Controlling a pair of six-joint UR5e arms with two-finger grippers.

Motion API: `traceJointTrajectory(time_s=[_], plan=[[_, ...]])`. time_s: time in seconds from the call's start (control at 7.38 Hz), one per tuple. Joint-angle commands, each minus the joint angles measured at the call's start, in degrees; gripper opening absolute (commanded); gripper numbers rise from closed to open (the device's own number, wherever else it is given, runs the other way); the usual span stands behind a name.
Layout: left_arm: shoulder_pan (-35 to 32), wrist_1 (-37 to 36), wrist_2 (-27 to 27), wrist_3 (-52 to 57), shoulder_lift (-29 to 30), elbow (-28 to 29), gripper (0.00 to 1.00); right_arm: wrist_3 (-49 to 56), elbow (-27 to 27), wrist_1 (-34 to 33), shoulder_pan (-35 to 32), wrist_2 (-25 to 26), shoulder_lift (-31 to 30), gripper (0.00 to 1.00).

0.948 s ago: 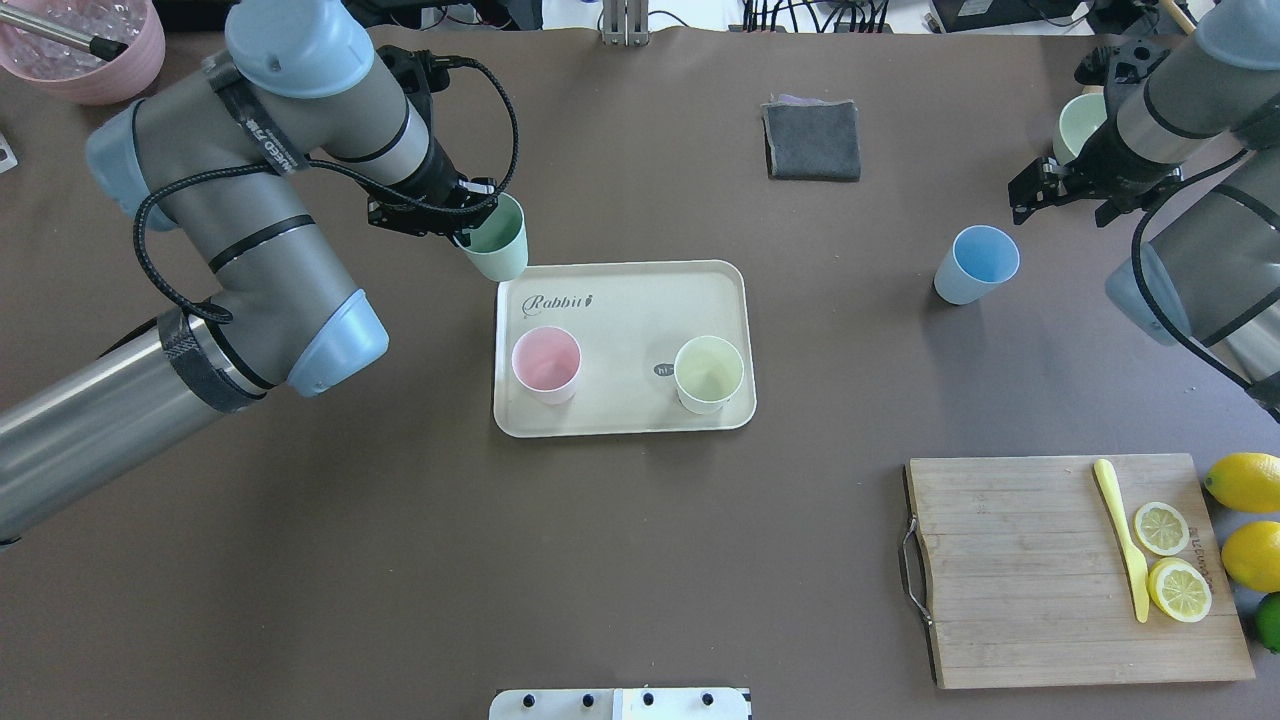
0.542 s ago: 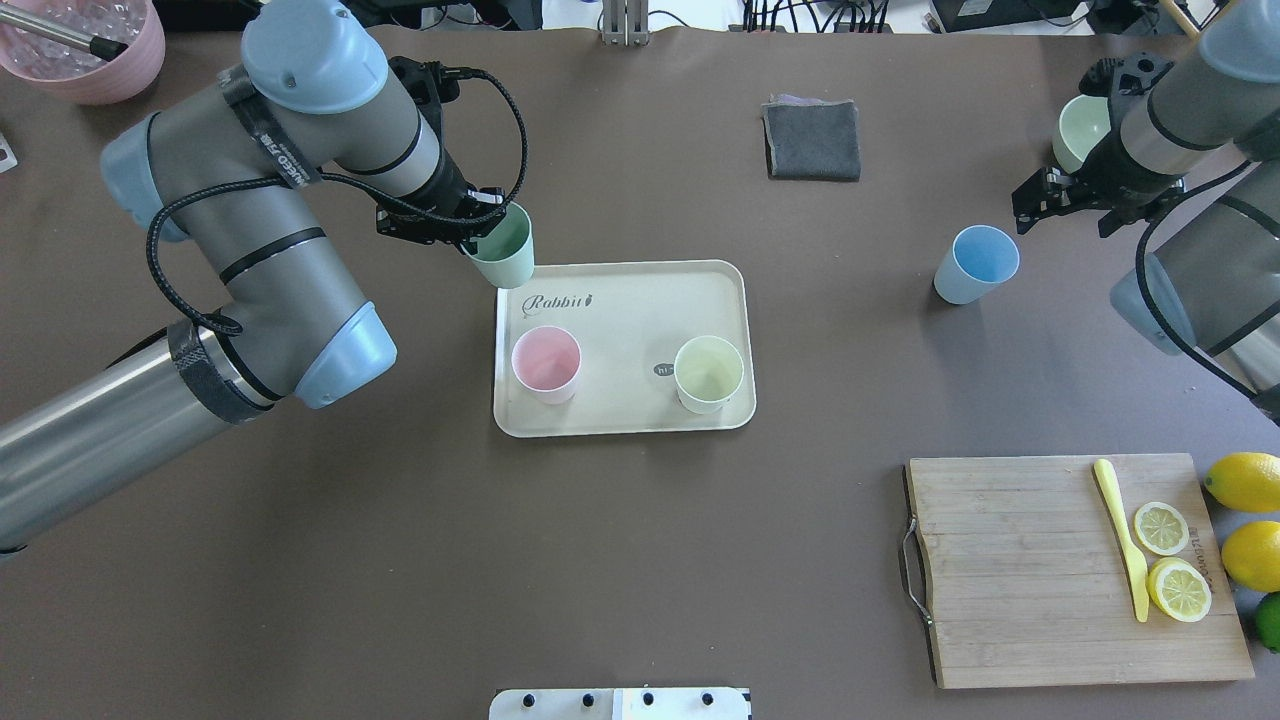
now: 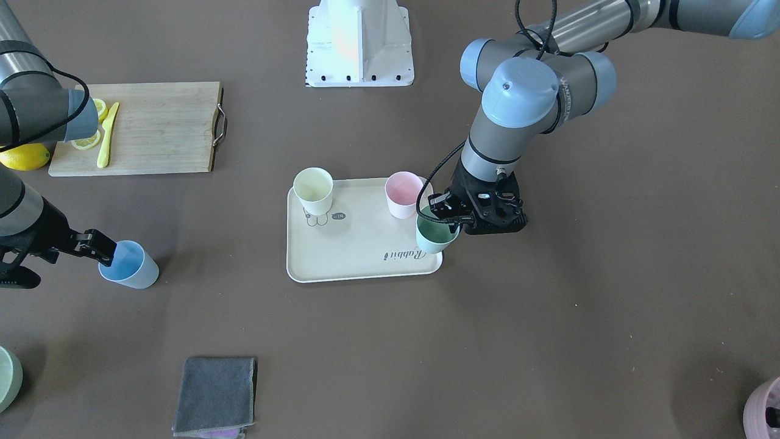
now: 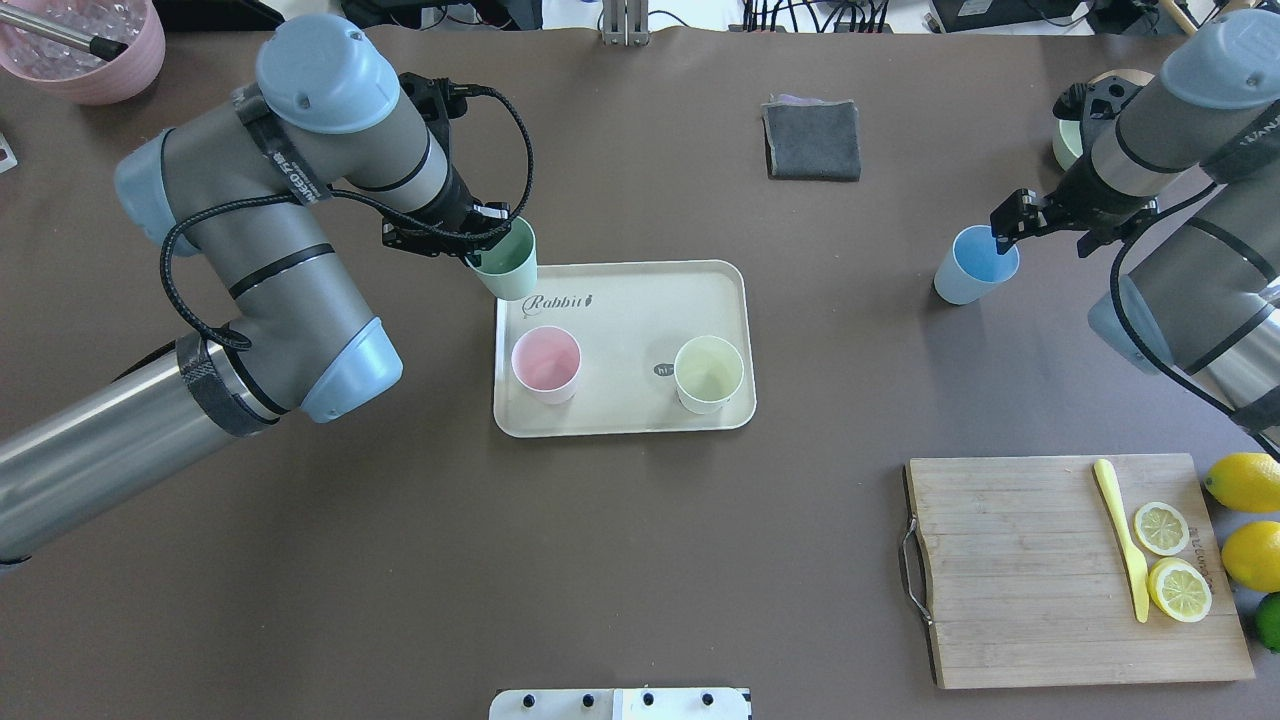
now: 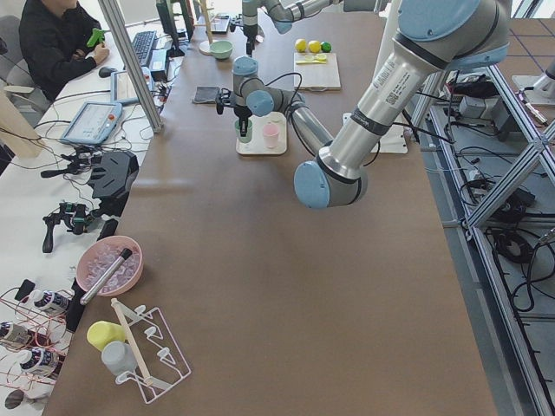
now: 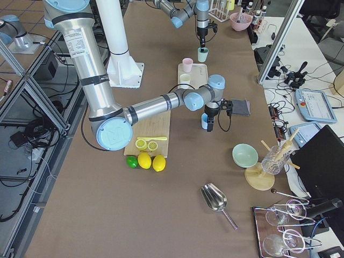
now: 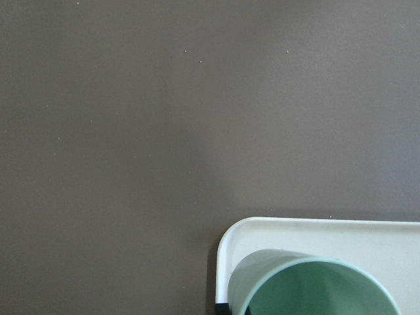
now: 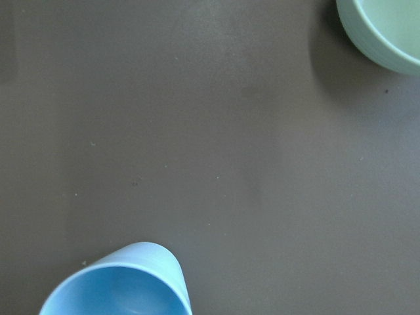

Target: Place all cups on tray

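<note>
Notably, the front-facing view shows the left gripper (image 3: 450, 223) clamped on the rim of the mint green cup (image 3: 432, 241) above the 4 o'clock corner of the tray (image 3: 353, 244); released here, it might catch the raised edge and topple. Overhead, the right gripper (image 4: 1002, 234) sits at the 2 o'clock rim of the blue cup (image 4: 965, 275), off the tray; it is wide open, and it could nudge the cup over.

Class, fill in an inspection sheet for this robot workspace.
Surface: brown table, matte.
Job's things: pink cup and yellow cup on tray; mint cup over tray's corner; blue cup on table.
Clutter: cutting board with lemon slices, grey cloth, green bowl.
Grippers: left gripper shut on mint cup; right gripper at blue cup's rim, wide open.
Cables: black cable loops along left arm.
Surroundings: operator at side desk.
</note>
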State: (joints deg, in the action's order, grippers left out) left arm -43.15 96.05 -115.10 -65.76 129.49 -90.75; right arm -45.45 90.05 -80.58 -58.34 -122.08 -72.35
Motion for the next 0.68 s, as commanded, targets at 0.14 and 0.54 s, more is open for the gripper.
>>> traceJointTrajectory(time_s=[0.14,0.54], plan=[[2.45,0.01,1.63,-0.16,-0.11,-0.04,0.00,-0.87,-0.93,1.12,1.91,0.97,0.28,1.00],[5.61,0.10,4.34,-0.25,-0.29,0.22,0.00,-0.87,-1.11,1.21,2.52,1.32,0.28,1.00]])
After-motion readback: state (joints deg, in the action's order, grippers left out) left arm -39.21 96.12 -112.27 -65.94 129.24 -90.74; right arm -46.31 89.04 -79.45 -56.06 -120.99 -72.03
